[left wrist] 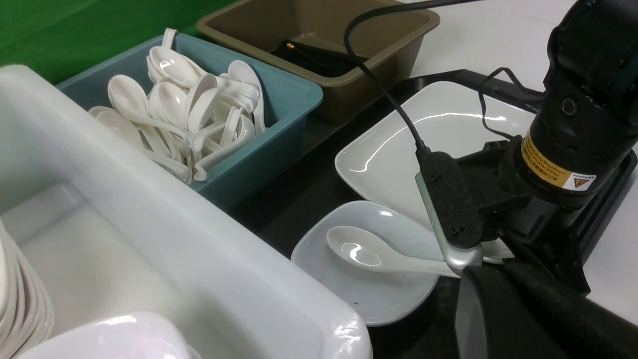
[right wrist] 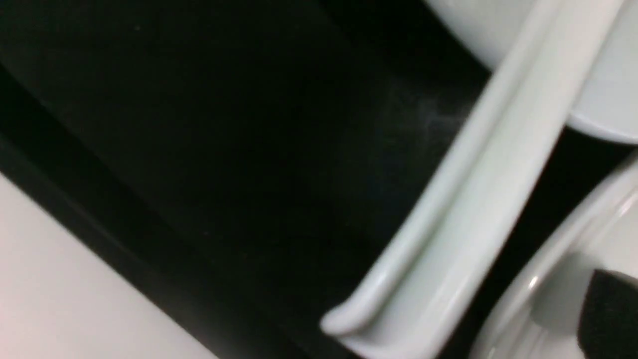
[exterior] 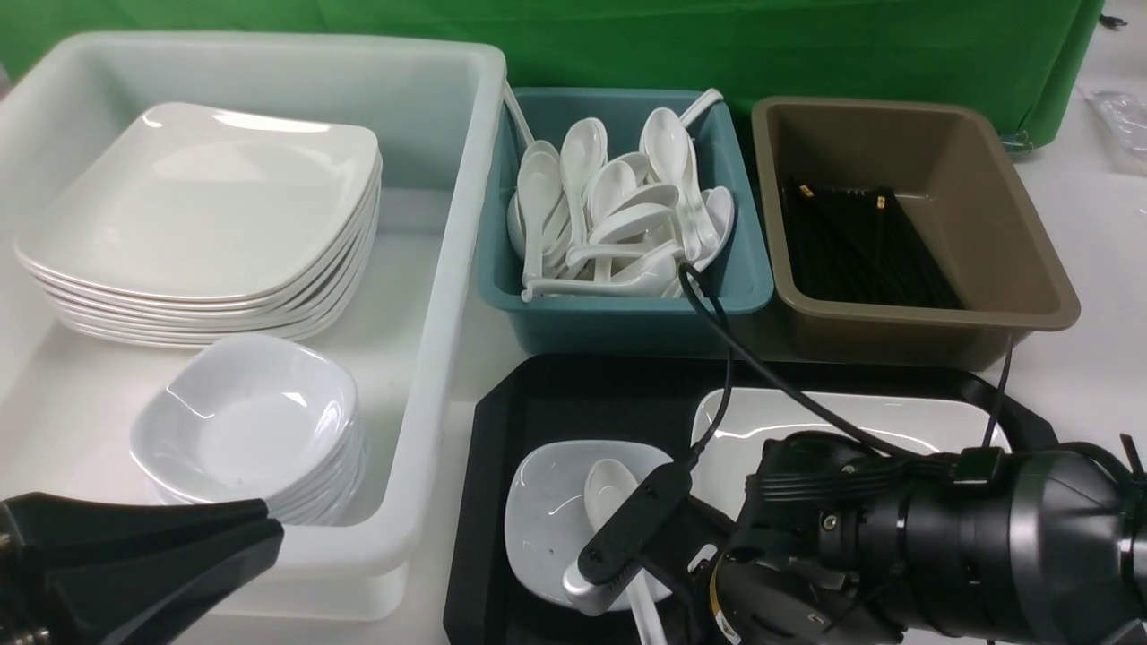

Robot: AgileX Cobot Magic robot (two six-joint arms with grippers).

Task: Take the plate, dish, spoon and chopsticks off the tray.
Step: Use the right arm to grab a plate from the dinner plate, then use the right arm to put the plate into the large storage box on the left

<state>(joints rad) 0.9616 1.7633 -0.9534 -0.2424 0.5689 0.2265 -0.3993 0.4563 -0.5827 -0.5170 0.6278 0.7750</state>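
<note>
Right gripper (exterior: pixel 708 587) hangs low at the plate's rim, jaws seemingly spread: one finger (right wrist: pixel 613 309) shows clear of the rim. Closing here could catch the spoon handle beside the plate, or the glossy rim could slip and tip the plate. The spoon's bowl lies face up in the dish; its long axis runs out over the dish's near rim, handle toward the robot.

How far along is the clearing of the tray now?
Seemingly done: chopsticks lie in the brown bin, and none are visible on the tray. In hand: the right pincer is open at the rim of the plate. Left to do: spoon, dish and plate all sit on the tray. The left pincer is shut and empty.
</note>
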